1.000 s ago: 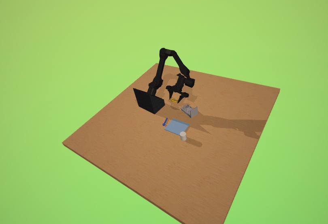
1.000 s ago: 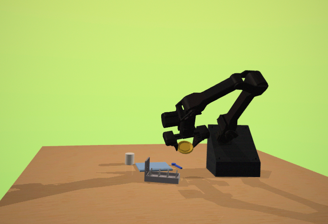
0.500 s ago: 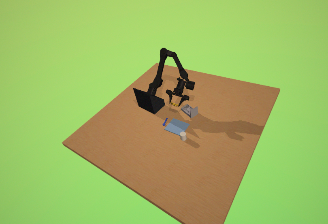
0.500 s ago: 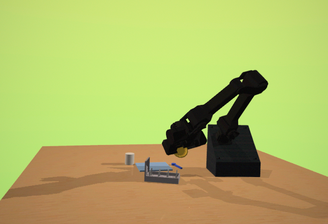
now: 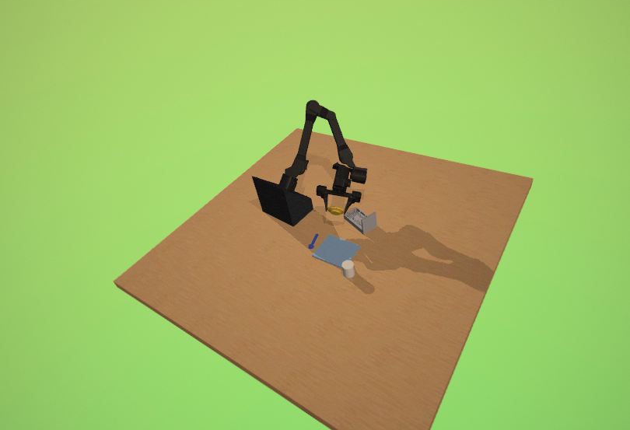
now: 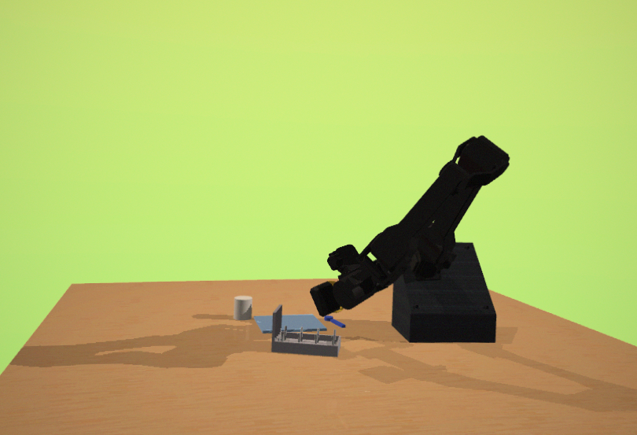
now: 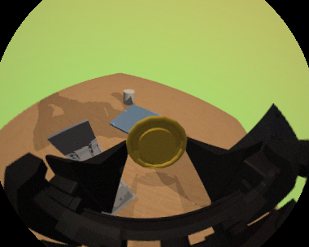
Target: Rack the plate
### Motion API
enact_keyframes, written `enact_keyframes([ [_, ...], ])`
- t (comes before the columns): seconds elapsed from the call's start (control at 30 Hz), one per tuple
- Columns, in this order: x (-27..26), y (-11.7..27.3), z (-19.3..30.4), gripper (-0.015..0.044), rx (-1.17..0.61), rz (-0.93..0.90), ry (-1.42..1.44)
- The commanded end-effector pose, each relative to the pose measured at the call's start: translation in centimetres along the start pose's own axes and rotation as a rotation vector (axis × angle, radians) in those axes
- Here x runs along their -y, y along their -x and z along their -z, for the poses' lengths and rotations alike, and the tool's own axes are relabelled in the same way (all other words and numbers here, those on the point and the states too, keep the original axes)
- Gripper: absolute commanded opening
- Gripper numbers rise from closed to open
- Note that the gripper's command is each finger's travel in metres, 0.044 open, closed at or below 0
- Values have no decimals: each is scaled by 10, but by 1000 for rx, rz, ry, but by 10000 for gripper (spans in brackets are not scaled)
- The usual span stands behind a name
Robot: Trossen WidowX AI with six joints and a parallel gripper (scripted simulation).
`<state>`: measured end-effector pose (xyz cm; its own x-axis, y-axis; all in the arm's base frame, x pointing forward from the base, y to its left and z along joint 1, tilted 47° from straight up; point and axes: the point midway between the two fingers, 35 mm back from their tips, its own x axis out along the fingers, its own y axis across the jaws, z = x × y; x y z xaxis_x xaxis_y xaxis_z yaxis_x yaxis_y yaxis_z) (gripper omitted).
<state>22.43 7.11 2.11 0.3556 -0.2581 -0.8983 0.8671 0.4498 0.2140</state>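
Observation:
The yellow round plate (image 5: 335, 210) (image 7: 157, 142) is held by its rim between the fingertips of my gripper (image 5: 336, 210) (image 7: 157, 142), which is shut on it. In the exterior view the gripper hides nearly all of the plate. The plate is in the air above the table, just left of the grey dish rack (image 5: 369, 222) (image 6: 305, 348) (image 7: 73, 136) in the top view. The rack has a tall panel at one end and short upright pegs. No plate stands in it. In the wrist view my left finger covers part of the rack.
A blue flat square (image 5: 335, 251) (image 6: 290, 322) (image 7: 133, 117) lies near the rack, with a whitish cylinder (image 5: 348, 269) (image 6: 242, 307) (image 7: 128, 97) by its far corner. A blue spoon-like object (image 5: 313, 241) (image 6: 335, 322) lies beside the square. The arm's black base (image 5: 277, 204) (image 6: 442, 324) stands behind.

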Motion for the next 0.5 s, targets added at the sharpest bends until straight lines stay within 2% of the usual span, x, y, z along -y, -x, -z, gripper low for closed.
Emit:
enact_keyframes([
  [0.0, -2, -1, 2, 0, 67, -52, 20],
  [0.47, -18, 13, 15, 0, 262, -291, 68],
])
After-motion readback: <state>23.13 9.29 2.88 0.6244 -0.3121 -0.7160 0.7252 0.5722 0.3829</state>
